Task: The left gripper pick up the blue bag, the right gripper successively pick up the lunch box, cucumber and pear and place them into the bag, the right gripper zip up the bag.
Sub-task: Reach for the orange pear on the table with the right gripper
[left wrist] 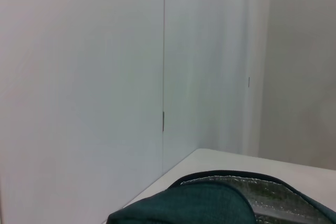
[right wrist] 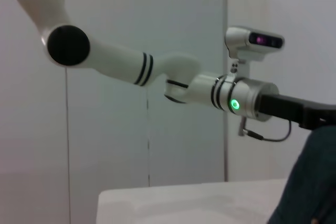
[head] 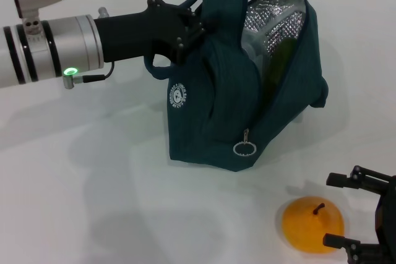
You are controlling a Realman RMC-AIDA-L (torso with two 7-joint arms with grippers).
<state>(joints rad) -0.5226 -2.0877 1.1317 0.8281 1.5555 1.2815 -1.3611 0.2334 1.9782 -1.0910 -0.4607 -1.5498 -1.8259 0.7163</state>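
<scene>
One blue bag (head: 247,97) stands on the white surface (head: 93,183), its top unzipped and its silver lining showing, with something green just visible inside. The left gripper (head: 185,32) is pressed together on the fabric of the bag's side, holding it up from the left. One pear (head: 312,225) lies on the surface in front of the bag, well apart from it. The right gripper (head: 340,211) sits just beside the pear, its fingers spread wide above the fruit's right side.

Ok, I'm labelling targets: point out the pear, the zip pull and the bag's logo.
pear (head: 311,225), head view, middle of its skin.
zip pull (head: 245,148), head view, on the ring.
logo (head: 178,96), head view, centre of the white circle.
</scene>
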